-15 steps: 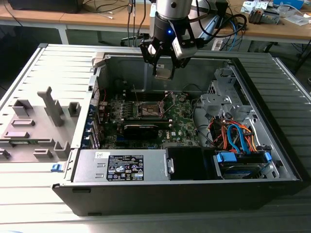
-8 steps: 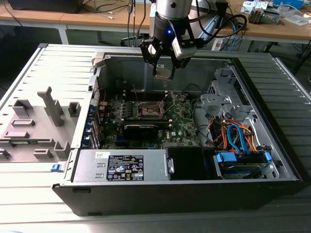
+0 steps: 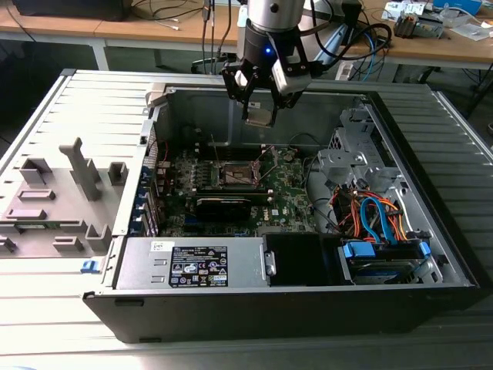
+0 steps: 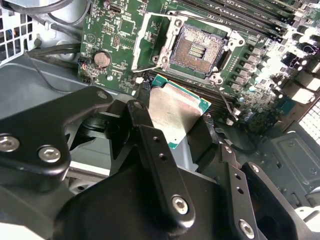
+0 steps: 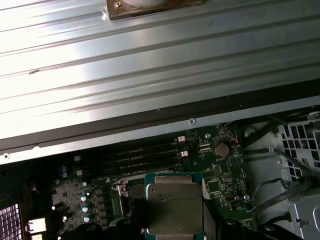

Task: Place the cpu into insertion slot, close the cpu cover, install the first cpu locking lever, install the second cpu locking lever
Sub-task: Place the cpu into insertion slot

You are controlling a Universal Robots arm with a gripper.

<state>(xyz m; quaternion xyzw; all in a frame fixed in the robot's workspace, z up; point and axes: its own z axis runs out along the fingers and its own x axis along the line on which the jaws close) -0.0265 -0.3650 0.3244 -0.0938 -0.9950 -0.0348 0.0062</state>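
Nearest you in the second wrist view, the gripper (image 4: 170, 125) has its jaws clenched on 2 opposite edges of the cpu (image 4: 174, 107). The chip hangs above the motherboard (image 4: 117, 30), well clear of the bare insertion slot (image 4: 197, 50). Hold it level, square its corners to the socket rim, and never slide it across the pins.

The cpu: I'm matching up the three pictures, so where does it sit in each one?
Exterior view: the cpu hangs in the gripper, above the open case.
Second wrist view: the cpu sits between the black fingers, close to the open insertion slot.
First wrist view: the cpu is in front of the green motherboard.
Shared landmark: that motherboard.
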